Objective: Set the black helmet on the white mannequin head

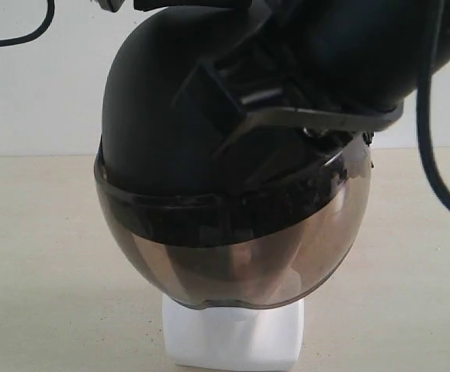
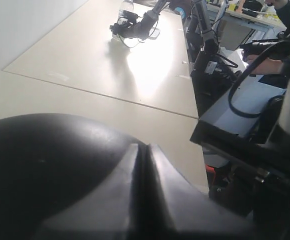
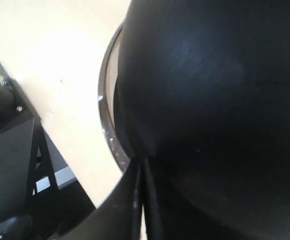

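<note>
You had the black helmet (image 1: pixel 163 132) seated on the white mannequin head (image 1: pixel 233 341); your left gripper (image 2: pixel 146 148) and right gripper (image 3: pixel 141 167), fingers together, likely needed only lifting clear.

Directly ahead of the right gripper (image 3: pixel 141 175) the black helmet (image 1: pixel 163 116) blocks the way — its shell lies against the closed fingertips, and the white mannequin head (image 1: pixel 233 341) fills the space beneath it. Beyond the left gripper (image 2: pixel 146 150) the table (image 2: pixel 85 75) runs bare and passable, while to one side a black frame (image 2: pixel 220 135) and a looped cable (image 2: pixel 230 100) crowd the edge.
</note>
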Action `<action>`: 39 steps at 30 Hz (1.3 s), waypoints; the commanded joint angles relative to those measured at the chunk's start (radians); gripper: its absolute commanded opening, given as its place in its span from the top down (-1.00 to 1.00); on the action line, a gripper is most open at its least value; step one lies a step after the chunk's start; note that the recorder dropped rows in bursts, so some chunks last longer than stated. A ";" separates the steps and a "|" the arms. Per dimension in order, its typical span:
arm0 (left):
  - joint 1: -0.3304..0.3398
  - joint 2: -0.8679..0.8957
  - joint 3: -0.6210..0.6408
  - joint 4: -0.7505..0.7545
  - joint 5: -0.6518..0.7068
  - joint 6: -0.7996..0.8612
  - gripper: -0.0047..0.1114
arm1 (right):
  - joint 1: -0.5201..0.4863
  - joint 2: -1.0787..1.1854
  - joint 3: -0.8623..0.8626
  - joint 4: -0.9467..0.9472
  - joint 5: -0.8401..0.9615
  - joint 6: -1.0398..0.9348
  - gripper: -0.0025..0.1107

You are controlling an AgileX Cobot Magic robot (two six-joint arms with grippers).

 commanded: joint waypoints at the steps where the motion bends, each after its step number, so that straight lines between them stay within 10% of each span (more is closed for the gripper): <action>1: -0.004 0.004 0.011 0.072 0.006 -0.008 0.84 | -0.009 0.017 0.056 -0.085 0.019 0.002 0.96; 27: -0.002 -0.057 -0.095 0.008 0.006 0.012 0.84 | -0.009 -0.440 -0.265 -0.498 -0.010 0.094 0.96; 39: -0.002 -0.341 -0.153 0.387 -0.142 -0.186 0.84 | -0.009 -0.684 -0.110 -0.503 0.019 0.087 0.96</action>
